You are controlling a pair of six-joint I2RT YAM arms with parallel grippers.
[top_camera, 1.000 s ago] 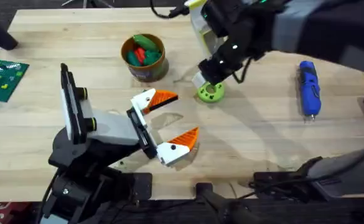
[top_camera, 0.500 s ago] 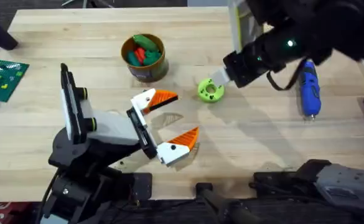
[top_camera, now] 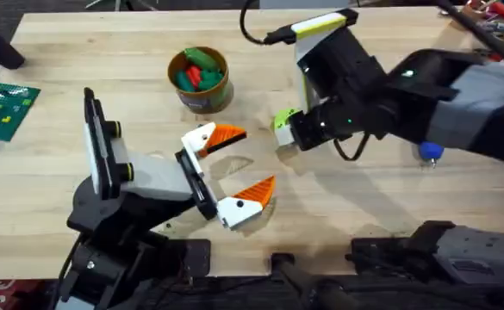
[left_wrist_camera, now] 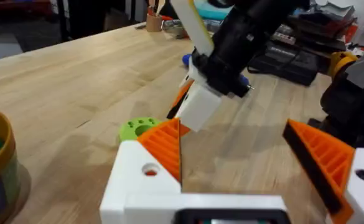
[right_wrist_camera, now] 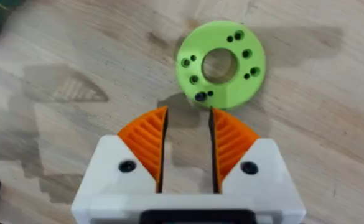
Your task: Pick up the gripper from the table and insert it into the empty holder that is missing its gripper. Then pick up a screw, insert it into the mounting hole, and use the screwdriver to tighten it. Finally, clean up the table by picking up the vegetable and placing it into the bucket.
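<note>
Lime-green holed ring (right_wrist_camera: 221, 64) lies flat.

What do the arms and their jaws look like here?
Both arms are black. The left gripper and right gripper have white jaws faced with orange ribbed pads. A black cable loops off the right arm, beside a yellow strip.

lab/workshop | wooden workbench (top_camera: 105, 69) | circuit board (top_camera: 4, 108) | equipment clutter (left_wrist_camera: 306, 46)

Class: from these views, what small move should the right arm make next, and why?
Probably open wider and advance: the right gripper sits just short of the green ring, which lies flat on the table, and its narrowly parted fingers look too close together to straddle it.
</note>
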